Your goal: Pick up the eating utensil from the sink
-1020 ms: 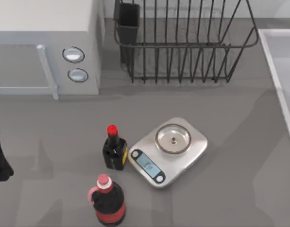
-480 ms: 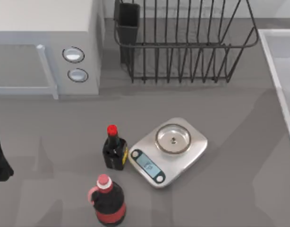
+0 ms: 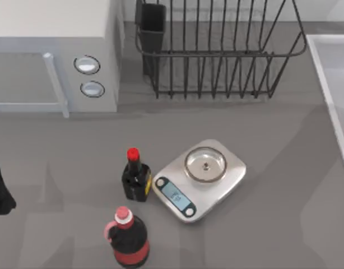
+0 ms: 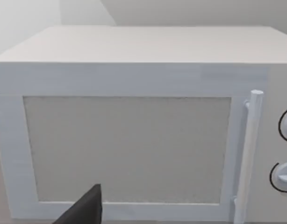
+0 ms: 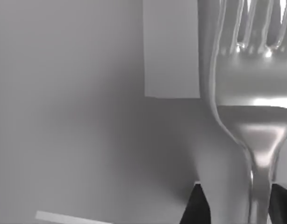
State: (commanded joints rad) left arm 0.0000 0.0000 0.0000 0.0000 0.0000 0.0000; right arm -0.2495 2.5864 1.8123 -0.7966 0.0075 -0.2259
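The right claw (image 5: 234,205) shows in its own wrist view as two dark fingers (image 5: 196,207) standing on either side of the fork's neck, still open so the utensil is not yet gripped between them. The eating utensil (image 5: 248,88) is one shiny silver fork, seen very close, its tines reaching away from the claw and its narrow neck running down between the fingers. Behind it lies the pale grey inside of the sink (image 5: 73,93), with a lighter rectangular patch beside the tines. Whether the fork rests on the basin floor or is clear of it cannot be told.

From above, a strip of the sink's raised light rim (image 3: 329,95) runs along the right edge of the grey table (image 3: 284,224).

The left arm is parked at the table's left edge, where a dark part of it shows in the top view. The left claw (image 4: 85,210) appears as a single dark tip in its wrist view, facing the door of the microwave (image 4: 134,140); how far it is open cannot be told.

On the table stand one white microwave with two round knobs (image 3: 87,65), one black wire dish rack (image 3: 217,50), one silver scale (image 3: 200,179), and two bottles: a small dark one with a red cap (image 3: 135,176) touching the scale's left side, and a larger one with a pink cap (image 3: 127,238) just below it.
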